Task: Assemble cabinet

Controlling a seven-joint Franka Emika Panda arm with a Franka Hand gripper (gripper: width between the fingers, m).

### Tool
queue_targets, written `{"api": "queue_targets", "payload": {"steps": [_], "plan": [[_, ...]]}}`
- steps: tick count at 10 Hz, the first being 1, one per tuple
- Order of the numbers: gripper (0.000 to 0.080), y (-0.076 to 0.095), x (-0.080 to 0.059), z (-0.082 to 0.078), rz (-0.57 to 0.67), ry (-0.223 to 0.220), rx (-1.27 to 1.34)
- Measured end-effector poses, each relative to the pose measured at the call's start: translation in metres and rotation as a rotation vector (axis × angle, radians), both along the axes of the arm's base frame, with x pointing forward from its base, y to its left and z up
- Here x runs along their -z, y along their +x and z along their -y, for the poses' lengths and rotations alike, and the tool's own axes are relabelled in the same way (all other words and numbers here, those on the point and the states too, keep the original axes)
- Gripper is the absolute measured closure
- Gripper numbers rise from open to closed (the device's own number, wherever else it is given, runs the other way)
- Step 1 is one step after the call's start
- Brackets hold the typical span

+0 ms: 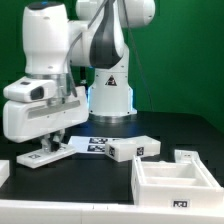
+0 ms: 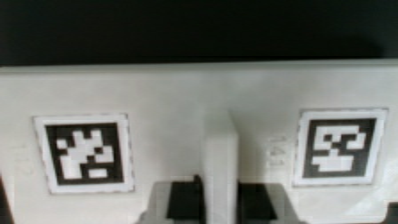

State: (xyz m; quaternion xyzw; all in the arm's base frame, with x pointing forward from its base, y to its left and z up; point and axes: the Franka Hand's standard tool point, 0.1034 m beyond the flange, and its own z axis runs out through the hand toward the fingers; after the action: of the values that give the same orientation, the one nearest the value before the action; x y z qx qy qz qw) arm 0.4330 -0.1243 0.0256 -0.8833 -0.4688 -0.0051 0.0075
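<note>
Black tabletop [image 1: 80, 192] and green curtain [image 1: 190, 50] frame the scene. We see the two-finger gripper [image 1: 47, 148] [image 2: 217, 205] low at nine o'clock of the exterior view, over a white plastic panel [image 2: 196, 95] bearing two black-and-white tags and a central rib. Its fingers clamp that rib. The cabinet's open white box [image 1: 165, 196] sits at four o'clock, with a tagged white block [image 1: 133, 150] just beyond it, nearer the centre.

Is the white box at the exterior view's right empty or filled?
Empty: the box shows only its bare white inside, nothing in it.
</note>
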Motion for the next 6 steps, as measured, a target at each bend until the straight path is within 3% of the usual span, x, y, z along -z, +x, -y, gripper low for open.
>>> {"api": "queue_targets", "payload": {"steps": [2,4,6], "plan": [[0.0738,0.013,-0.012,-0.041,0.018,-0.018,-0.065],[0.0738,0.01,-0.008,-0.033,0.01,-0.019,-0.072],[0.0738,0.012,-0.01,-0.038,0.013,-0.021,-0.095]]}}
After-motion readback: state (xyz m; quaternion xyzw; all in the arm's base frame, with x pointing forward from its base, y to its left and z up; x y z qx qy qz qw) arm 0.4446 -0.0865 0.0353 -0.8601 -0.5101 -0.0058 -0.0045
